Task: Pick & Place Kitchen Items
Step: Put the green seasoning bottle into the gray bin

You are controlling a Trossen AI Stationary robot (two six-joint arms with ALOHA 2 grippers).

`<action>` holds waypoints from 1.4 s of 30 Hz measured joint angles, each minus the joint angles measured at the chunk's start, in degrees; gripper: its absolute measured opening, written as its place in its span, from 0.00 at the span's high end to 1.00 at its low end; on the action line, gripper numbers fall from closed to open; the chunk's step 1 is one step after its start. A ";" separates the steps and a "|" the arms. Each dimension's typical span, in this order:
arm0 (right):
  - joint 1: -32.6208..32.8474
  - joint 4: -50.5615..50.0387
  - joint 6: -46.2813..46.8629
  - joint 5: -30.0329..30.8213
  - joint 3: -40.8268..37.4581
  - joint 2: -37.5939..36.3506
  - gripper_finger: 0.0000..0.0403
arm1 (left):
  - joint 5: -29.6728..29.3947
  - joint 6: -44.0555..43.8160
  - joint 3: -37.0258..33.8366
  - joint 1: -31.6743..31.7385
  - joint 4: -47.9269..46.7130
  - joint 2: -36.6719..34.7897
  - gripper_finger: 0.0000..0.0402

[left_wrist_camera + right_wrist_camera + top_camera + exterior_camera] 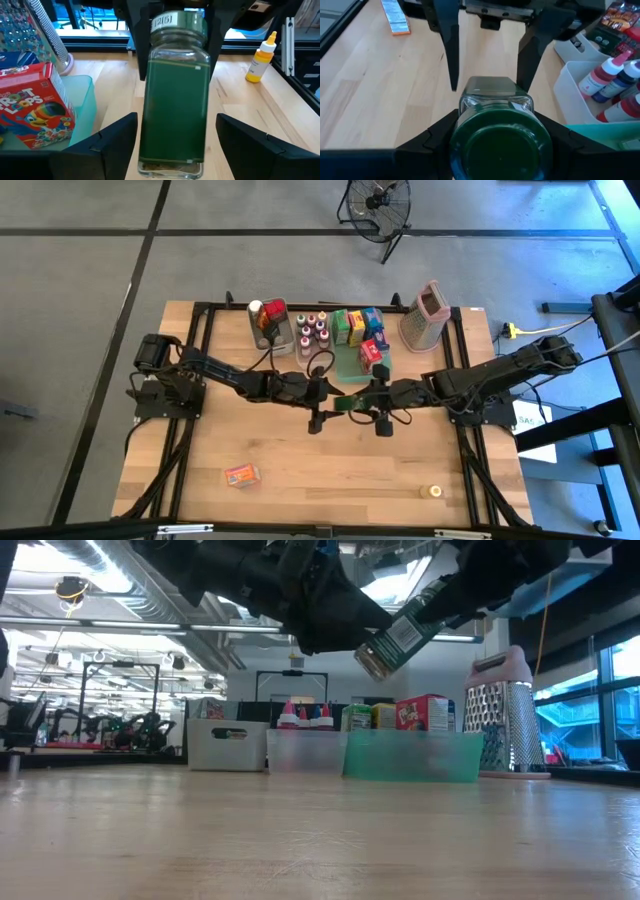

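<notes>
Above the middle of the wooden table, the right gripper pinches the green-capped end of a clear glass spice jar with a green label and holds it tilted in the air, its base toward the left arm. The left gripper faces it with its fingers spread on either side of the jar's base, not touching the glass. Just beyond, at the far side of the table, stand a green tray of small coloured boxes, a clear plastic bin of little red-capped bottles and a metal box grater with a pink top. A small orange packet lies on the near left of the table.
</notes>
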 joint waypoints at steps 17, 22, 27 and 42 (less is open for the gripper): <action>-0.07 2.62 -1.87 -0.82 0.00 0.00 0.49 | -1.33 2.51 0.00 -0.02 0.35 0.04 0.41; -0.07 3.06 -1.69 -0.82 -0.03 0.00 0.48 | -1.25 2.91 0.00 -0.04 0.34 0.04 0.51; -0.07 4.62 -0.76 -0.79 0.01 -0.03 0.44 | -1.22 3.11 0.00 -0.04 0.30 0.08 0.51; 2.87 -5.78 7.06 -1.77 1.44 -3.96 0.17 | -0.59 3.32 0.00 -0.07 -2.34 0.05 0.51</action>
